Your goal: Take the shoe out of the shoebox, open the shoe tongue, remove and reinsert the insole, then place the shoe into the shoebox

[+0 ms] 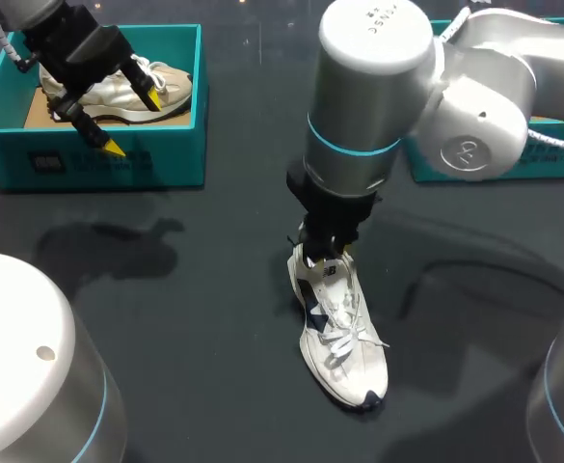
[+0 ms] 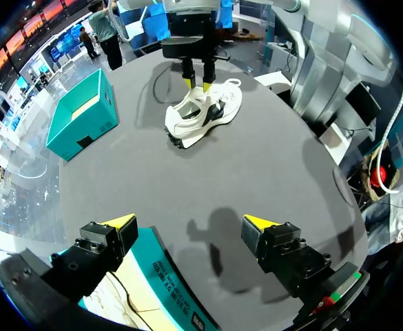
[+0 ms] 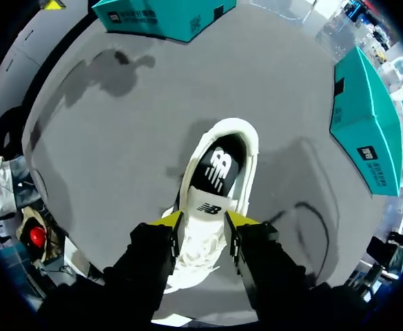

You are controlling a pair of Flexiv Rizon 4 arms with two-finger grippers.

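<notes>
A white sneaker (image 1: 344,338) with a dark insole (image 3: 218,169) stands on the dark table's middle, toe towards the front edge. My right gripper (image 3: 204,219) comes down over its opening and is shut on the shoe tongue (image 3: 210,207), one yellow tip on each side; from the left wrist it shows as the right gripper (image 2: 198,81) above the sneaker (image 2: 204,114). At the back left my left gripper (image 1: 134,123) hangs open over the teal shoebox (image 1: 98,164), holding nothing. A second, beige shoe (image 1: 166,82) lies inside that box.
A second teal box (image 1: 551,154) sits at the back right, partly behind my right arm, and shows again as the teal box (image 3: 366,124) beside the sneaker. Bare dark tabletop (image 1: 195,318) lies between the shoebox and the sneaker.
</notes>
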